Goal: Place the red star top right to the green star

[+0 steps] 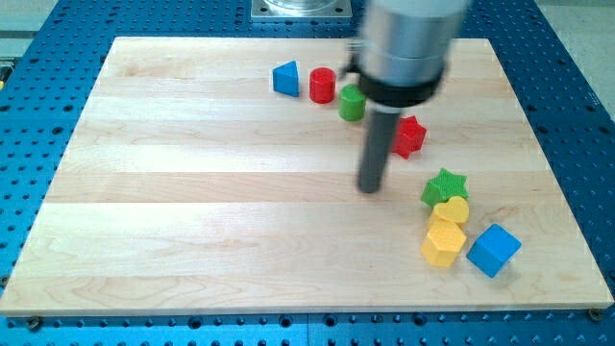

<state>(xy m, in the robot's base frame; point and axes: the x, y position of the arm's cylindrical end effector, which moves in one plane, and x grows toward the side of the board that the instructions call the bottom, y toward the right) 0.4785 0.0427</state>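
My tip [371, 188] on board [192, 192], left of green star [445, 185], below-left of red star [410, 135]. No claw fitted; no containers.

Single camera view, mounting unknown. Looks down at steep angle from board's near edge, facing toward arm's base plate [299, 9] at view's top centre. Wooden board [192, 192] fills most of frame, all four edges visible; far edge appears shorter than near edge, showing tilted, not overhead, vantage. Blue perforated table [38, 38] borders board. Arm housing [408, 48] close to lens, large, blurred. No second view.
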